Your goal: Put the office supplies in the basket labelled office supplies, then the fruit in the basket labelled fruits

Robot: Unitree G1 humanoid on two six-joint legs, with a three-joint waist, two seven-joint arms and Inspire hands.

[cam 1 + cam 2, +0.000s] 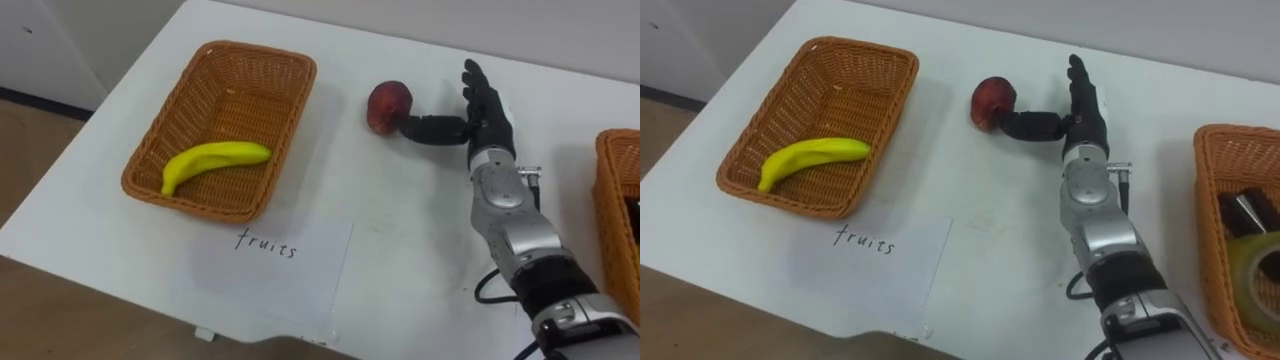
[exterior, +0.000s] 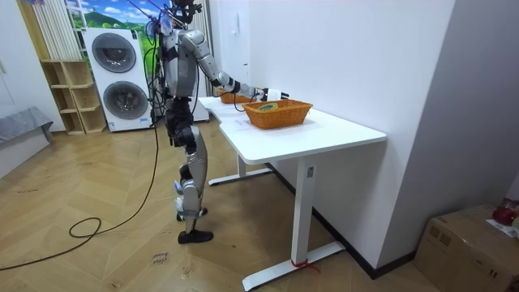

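The round dark-red apple (image 1: 388,106) rests on the white table (image 1: 400,230) just left of the robot's right hand (image 1: 487,110), whose straight, unclenched fingers grasp nothing while its outstretched thumb touches the fruit, with the brown wicker fruit basket (image 1: 215,50) farther left again.

free: bare table (image 1: 400,230) between apple (image 1: 388,105) and fruit basket (image 1: 290,130) | obstacle: basket's raised wall along that gap | apple's right side: blocked by right hand (image 1: 490,120)

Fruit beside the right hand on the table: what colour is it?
The fruit is dark red, and it shows best in the left eye view.
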